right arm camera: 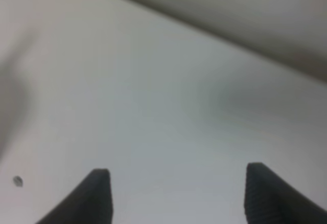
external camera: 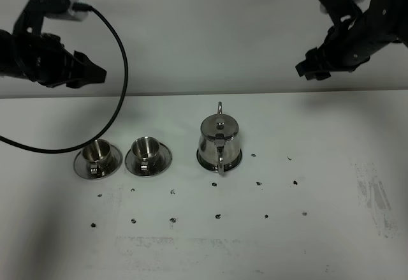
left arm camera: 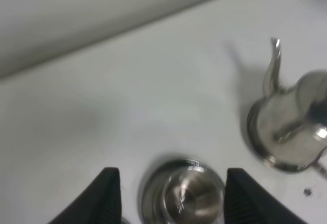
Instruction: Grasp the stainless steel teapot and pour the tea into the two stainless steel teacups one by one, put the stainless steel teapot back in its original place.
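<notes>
The high camera looks steeply down from the front over the whole worktop (external camera: pixel 319 242) to the back wall (external camera: pixel 204 31). The left wrist camera sits closer, tilted down at a steel teacup (left arm camera: pixel 184 196) and the steel teapot (left arm camera: pixel 291 127), both shared with it. The right wrist's faces worktop and wall.

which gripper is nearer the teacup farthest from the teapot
Left. The left gripper hangs above and behind that teacup; the right gripper is raised past the teapot, on its other side.
</notes>
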Robot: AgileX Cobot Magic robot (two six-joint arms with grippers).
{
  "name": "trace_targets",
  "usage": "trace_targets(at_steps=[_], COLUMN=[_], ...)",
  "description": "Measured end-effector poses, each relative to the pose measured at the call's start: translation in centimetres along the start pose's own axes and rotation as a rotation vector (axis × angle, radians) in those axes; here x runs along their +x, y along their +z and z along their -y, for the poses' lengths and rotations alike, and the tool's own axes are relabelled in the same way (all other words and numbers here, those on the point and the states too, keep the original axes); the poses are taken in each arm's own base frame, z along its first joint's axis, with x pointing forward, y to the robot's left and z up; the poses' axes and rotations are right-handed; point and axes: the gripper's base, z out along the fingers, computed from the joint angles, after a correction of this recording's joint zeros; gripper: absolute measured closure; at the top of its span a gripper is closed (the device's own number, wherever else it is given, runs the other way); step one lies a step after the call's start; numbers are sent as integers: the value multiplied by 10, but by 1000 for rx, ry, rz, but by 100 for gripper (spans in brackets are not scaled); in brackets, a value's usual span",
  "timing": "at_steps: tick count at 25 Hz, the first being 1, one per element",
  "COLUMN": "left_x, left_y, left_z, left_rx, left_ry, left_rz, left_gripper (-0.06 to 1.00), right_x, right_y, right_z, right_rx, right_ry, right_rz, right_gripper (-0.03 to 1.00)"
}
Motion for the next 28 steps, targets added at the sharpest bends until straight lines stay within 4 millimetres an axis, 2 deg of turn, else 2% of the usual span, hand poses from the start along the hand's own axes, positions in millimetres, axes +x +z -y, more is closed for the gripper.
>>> trace_targets(at_steps=[2, 4, 7, 11, 14, 18, 22, 24, 28], left_x=[-5, 1, 28, 58, 86, 117, 143, 156, 186], left_y=[-28, -52, -80, -123, -150, -183, -208, -218, -237], left_z=[13, 26, 43, 66, 88, 118, 142, 150, 159], left_rx=[-34, -79, -168, -310, -336, -345, -343, -346, -416], left_ry=[23, 26, 16, -7, -1, 31, 86, 58, -45], left_rz=[47, 89, 133, 276, 321, 390, 368, 317, 176], left_gripper=[50, 51, 51, 51, 51, 51, 51, 51, 51], right_x=[-10, -16, -8, 18, 39, 61, 74, 80, 90], right_y=[-33, -71, -116, -159, -180, -188, -174, -166, -151], right_z=[-8, -18, -32, -49, -58, -65, -70, -75, -99], right_rx=[22, 27, 29, 41, 48, 27, -19, -44, -94], right_ry=[-13, -23, -25, -29, -26, 3, 52, 73, 56], right_rz=[49, 95, 149, 258, 329, 342, 297, 281, 272], right_gripper=[44, 44, 44, 46, 46, 46, 46, 46, 46])
